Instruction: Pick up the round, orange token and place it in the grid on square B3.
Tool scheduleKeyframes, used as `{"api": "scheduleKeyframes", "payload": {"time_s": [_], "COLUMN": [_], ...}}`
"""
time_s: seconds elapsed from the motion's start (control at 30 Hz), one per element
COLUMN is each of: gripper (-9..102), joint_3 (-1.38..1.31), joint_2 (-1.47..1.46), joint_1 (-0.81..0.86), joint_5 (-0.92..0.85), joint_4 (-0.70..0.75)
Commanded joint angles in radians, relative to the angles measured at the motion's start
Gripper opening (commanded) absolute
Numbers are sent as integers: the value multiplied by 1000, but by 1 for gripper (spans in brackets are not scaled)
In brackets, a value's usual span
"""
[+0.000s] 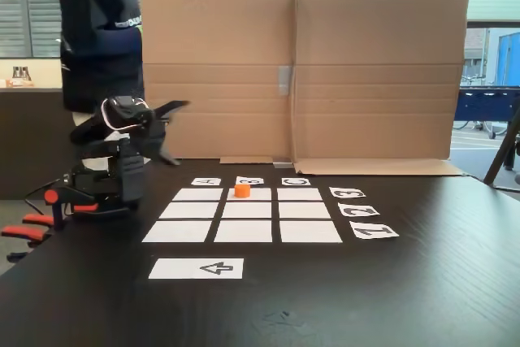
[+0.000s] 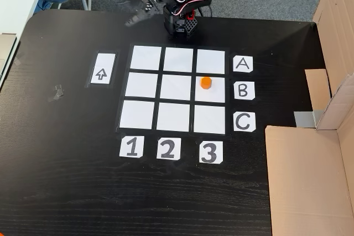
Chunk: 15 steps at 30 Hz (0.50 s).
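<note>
Claw [image 1: 172, 132] sits at the left of a fixed view, raised over the arm's base and well apart from the grid [image 1: 244, 232]. Its two fingers look spread, one pointing up-right and one down, with nothing between them. In the other fixed view the claw [image 2: 134, 16] hangs past the far edge of the bench [image 2: 55, 164], near the arm's base, again holding nothing.

Arrow strip [image 2: 102, 69] lies left of the grid [image 2: 142, 85], untouched.

Middle of the scene: the token [image 2: 206, 83] rests on square B3 [image 2: 217, 95]. Row label B [image 2: 244, 90] lies just right of that square and column label 3 [image 2: 211, 152] lies below it, so the placement reads as correct. The token stands flat, inside the square's edges, toward its upper middle and a little off centre. In the low view the token [image 1: 241, 191] shows on the far middle square, just in front of the far labels.

Right side: cardboard wall [image 1: 374, 71] stands behind the grid, and cardboard pieces [image 2: 307, 181] lie on the bench.

Judgement: pick and place appear done, with the token released. Little seems left but for the arm to settle at rest.
</note>
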Motion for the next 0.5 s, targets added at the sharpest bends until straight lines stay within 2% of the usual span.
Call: {"api": "scheduleKeyframes", "payload": {"time_s": [0.0, 0.07, 0.13, 0.23, 0.47], "gripper": [27, 11, 1, -1, -1], "joint_3": [95, 155, 178, 172, 170], "joint_2": [3, 3, 2, 2, 0], "joint_1": [229, 339, 445, 534, 540], "joint_5": [-3, -8, -5, 5, 20], "joint_4": [-124, -167, -169, -152, -150]}}
